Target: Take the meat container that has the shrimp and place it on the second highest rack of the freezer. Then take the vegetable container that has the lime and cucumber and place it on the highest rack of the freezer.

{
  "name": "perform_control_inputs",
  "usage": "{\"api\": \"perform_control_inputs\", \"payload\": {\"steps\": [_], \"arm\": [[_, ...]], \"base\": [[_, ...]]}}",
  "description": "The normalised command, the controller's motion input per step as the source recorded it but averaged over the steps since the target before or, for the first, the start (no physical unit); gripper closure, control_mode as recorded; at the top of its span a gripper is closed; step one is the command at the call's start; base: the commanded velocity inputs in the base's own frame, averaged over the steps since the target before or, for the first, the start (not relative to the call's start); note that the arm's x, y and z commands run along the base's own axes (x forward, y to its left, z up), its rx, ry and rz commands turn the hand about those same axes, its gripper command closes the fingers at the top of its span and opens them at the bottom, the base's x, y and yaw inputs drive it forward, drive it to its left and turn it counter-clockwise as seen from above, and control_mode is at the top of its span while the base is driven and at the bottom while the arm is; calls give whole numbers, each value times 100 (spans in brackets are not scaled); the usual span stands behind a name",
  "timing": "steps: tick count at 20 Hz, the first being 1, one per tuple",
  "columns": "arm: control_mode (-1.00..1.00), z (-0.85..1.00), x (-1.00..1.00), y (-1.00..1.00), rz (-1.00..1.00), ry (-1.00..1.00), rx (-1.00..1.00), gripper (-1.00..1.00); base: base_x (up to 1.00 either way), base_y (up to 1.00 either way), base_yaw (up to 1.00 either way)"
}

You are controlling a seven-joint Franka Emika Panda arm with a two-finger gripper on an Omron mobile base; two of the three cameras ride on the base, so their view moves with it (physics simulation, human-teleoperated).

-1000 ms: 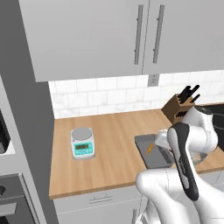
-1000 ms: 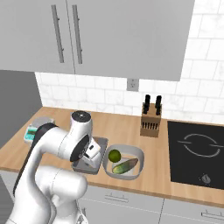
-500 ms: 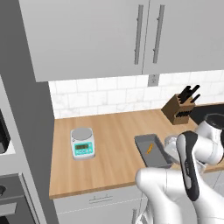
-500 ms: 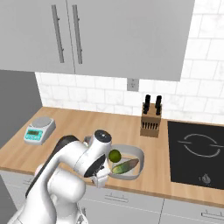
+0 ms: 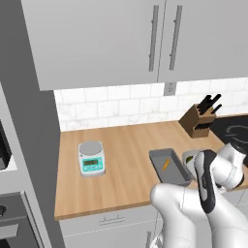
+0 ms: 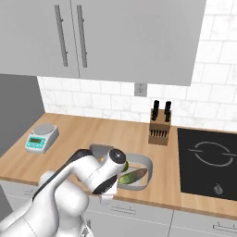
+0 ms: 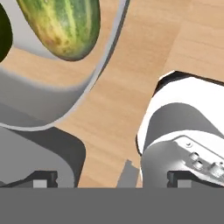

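Two containers sit side by side near the front edge of the wooden counter (image 5: 126, 150). The meat container (image 5: 168, 167) is the dark grey tray on the left, with the small orange shrimp (image 5: 165, 164) lying in its middle. Just to its right is the vegetable container (image 6: 144, 162), the pale round bowl, holding the yellow-green cucumber (image 6: 133, 176); the lime (image 6: 125, 165) is mostly hidden behind the arm in the right base view. From the hand camera the cucumber (image 7: 61, 27) lies against the bowl's inner wall, and the bowl's pale rim (image 7: 107, 57) curves close past the lens over bare wood.

Compared with half a second ago, the arm has swung further right and lower: its wrist now covers the near left part of the bowl in the right base view, and in the left base view it sits at the counter's front edge, right of the tray, which is now fully uncovered. A second ago the arm stood over the tray instead. Tray, bowl and their contents lie where they did.

The gripper (image 7: 111, 177) hangs low at the bowl's near rim; only the finger tips (image 7: 43, 178) peek over the bottom of the hand view, set wide apart with nothing between them.

A kitchen scale (image 5: 91, 158) stands far left, a knife block (image 6: 159, 129) by the back wall, and a black cooktop (image 6: 208, 162) at right.
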Motion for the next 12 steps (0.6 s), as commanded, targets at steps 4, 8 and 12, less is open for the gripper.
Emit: {"api": "perform_control_inputs", "payload": {"steps": [4,8,12], "arm": [[-100,-2,50,0,-20,2,5,-100],[-100,-6,40,1,-1,1,1,-100],[-100,-24,4,19,6,0,0,-100]], "base": [[0,0,0],[0,0,0],[0,0,0]]}}
